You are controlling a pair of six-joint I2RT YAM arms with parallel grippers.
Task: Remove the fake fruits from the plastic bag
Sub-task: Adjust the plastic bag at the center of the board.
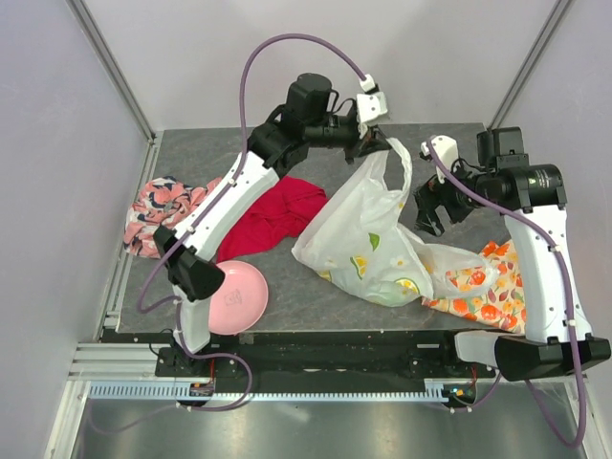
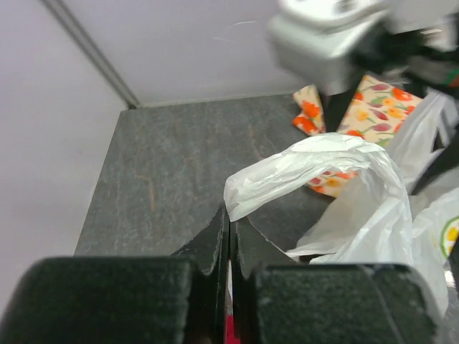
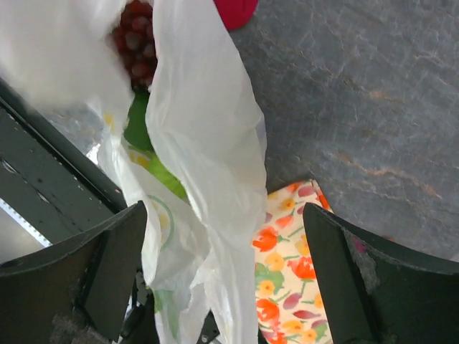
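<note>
Firmly pressed together, the two fingers of the left hand (image 2: 230, 222) pinch the end of one handle loop of the plastic bag (image 1: 349, 229). They hold that loop up off the bench (image 1: 201, 153), and the bag's body sags below the hand, towards the arms' bases. Just beside it, the right hand (image 3: 222, 211) is spread wide, one finger either side of a hanging fold of the bag, closed on nothing. Through the thin plastic by that hand show the fake fruits (image 3: 140, 118), a dark red grape bunch (image 3: 133, 36) next to something green, all inside the bag. Beneath the right hand lies an orange fruit-printed cloth (image 3: 287, 265). Farther out from the left hand lie a red cloth (image 1: 277, 215), a pink plate (image 1: 244, 296) and a floral cloth (image 1: 163, 210).
</note>
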